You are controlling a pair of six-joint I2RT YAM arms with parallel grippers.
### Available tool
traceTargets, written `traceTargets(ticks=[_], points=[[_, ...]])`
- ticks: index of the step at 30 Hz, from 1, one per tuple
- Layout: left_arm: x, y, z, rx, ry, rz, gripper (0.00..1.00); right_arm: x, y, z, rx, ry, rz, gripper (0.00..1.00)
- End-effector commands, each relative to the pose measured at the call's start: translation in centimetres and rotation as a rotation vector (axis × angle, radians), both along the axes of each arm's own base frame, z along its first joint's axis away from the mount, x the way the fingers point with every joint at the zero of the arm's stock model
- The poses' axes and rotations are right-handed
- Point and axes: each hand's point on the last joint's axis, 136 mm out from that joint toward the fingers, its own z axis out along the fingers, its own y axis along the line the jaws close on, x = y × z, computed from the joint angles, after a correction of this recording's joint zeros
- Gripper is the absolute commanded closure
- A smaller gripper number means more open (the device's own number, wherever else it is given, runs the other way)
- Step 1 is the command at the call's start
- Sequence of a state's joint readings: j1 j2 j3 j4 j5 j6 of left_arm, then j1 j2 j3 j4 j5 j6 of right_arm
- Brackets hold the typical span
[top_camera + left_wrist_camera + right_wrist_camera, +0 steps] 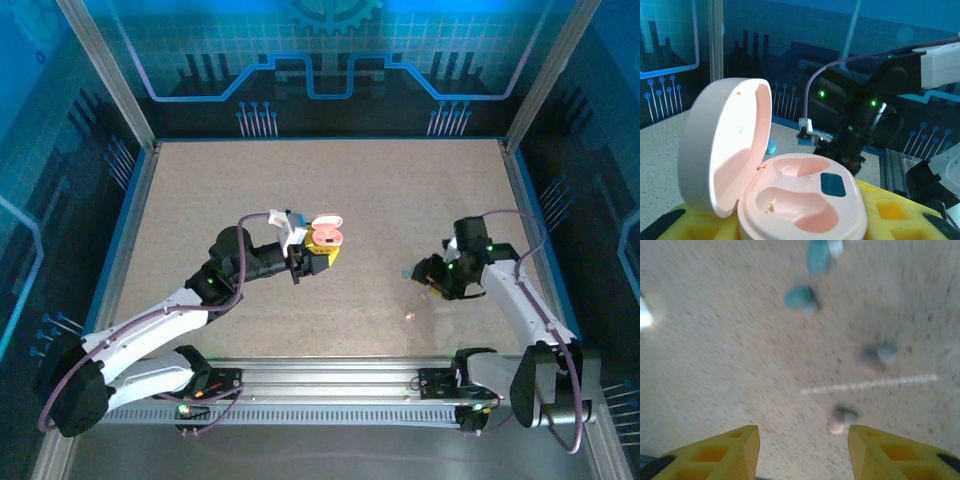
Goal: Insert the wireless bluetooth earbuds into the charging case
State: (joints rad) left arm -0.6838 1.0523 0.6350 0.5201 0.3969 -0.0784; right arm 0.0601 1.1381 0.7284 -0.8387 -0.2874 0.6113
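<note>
Top: tan table (400, 190), blue walls. My left claw (322, 250) pinched on open pink case (328, 236), far left of my right claw (420, 276). Pink earbud (410, 316) lies just near right claw.
Left wrist: case lid up.
Right wrist: right claw half open, grabbing nothing. Blurry earbuds (840, 419) lie just ahead of it.

I see the overhead view evenly lit: the tan table (330, 200) is bright, a cool blue cast hangs on the walls (60, 150), and soft, faint shadows lie beneath the arms (150, 330). At the left wrist the open pink charging case (790, 200) looks crisp and warmly bright; the background is soft and the green indicator lights (822, 93) flare. The right wrist picture is smeared by motion blur. The earbuds (800, 299) are smudges, and a white glare patch (644, 312) sits at the left edge.
</note>
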Motion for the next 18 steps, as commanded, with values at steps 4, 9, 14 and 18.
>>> traceTargets(ticks=[4, 9, 14, 18], points=[[-0.8, 0.1, 1.2, -0.041, -0.039, -0.025, 0.66, -1.2, 0.8, -1.5, -0.013, 0.034, 0.046, 0.49], [-0.8, 0.0, 1.1, -0.04, -0.032, -0.028, 0.66, -0.9, 0.7, -2.4, -0.04, 0.062, 0.095, 0.5], [-0.8, 0.1, 1.0, -0.042, -0.025, -0.026, 0.66, -0.5, 1.4, -3.1, -0.02, 0.07, 0.12, 0.56], [-0.7, 0.0, 1.0, -0.04, -0.025, -0.024, 0.66, -0.5, 1.9, -3.6, -0.019, 0.08, 0.148, 0.56]])
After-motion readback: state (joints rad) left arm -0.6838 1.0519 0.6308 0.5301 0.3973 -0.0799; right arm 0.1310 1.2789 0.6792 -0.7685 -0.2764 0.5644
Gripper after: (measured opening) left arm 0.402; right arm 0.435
